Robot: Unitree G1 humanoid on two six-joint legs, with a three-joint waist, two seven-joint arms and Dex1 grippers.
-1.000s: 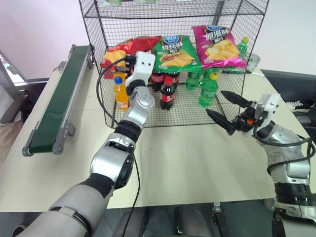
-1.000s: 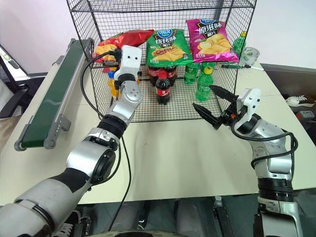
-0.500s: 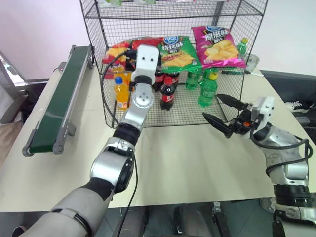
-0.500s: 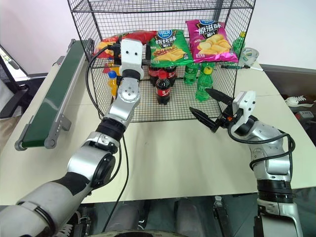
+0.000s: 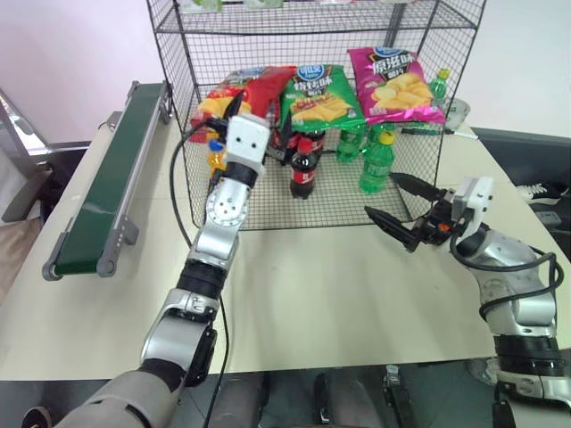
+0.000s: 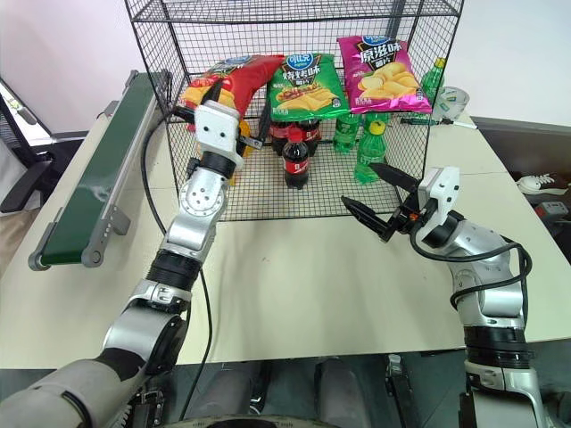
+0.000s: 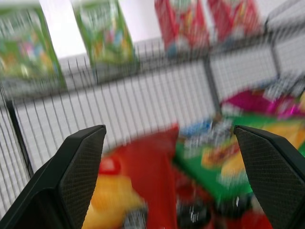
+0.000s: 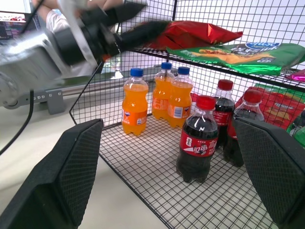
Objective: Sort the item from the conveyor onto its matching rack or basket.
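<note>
Since a second ago, my left claw let go of the red crisp bag and drew back, fingers spread wide. Left of the wire rack lay the green conveyor. That bag lay on a rack shelf beside the green bag. My right claw hung open over the table.

A pale worktop is backed by a plain pinkish wall at 11 o'clock, with wooden flooring glimpsed at 9 o'clock.
</note>
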